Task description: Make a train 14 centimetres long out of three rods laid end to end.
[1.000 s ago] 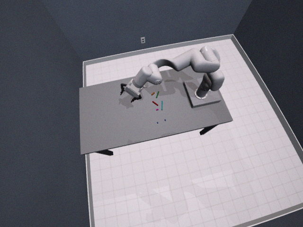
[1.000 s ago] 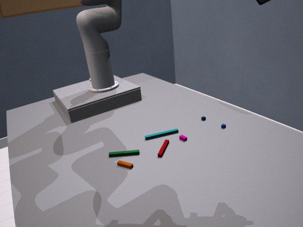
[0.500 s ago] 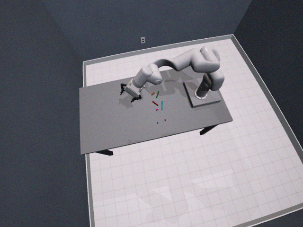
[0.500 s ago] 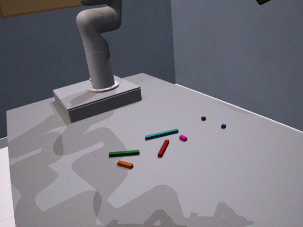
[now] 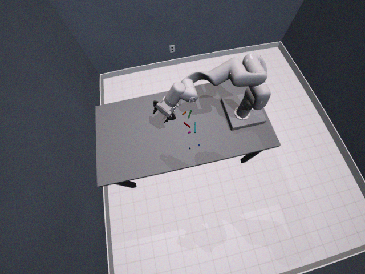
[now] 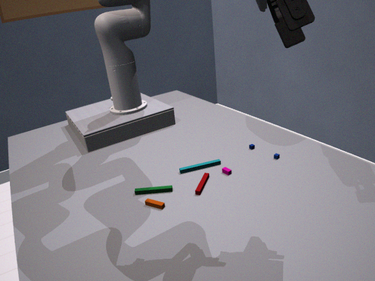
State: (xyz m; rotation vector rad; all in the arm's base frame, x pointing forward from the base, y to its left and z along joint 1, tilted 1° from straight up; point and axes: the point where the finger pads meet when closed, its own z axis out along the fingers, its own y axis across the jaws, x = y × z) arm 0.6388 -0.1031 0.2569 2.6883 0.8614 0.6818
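Several rods lie flat and apart on the grey table. A turquoise rod [image 6: 200,165] [image 5: 195,127] lies in the middle, with a magenta rod [image 6: 226,170] [image 5: 189,132] just off its end. A red rod [image 6: 201,183] [image 5: 186,124] lies beside them. A green rod [image 6: 153,189] [image 5: 189,113] and an orange rod [image 6: 154,203] [image 5: 184,112] lie closer to the gripper. Two blue cubes [image 6: 251,146] [image 6: 276,156] sit apart near the table edge. My gripper [image 5: 162,116] is open and empty, held above the table to the left of the rods; one finger [image 6: 287,22] shows at the top of the exterior view.
The arm's base plate [image 6: 120,122] [image 5: 246,117] stands at the table's far end. The table edge [image 6: 296,134] runs close behind the blue cubes.
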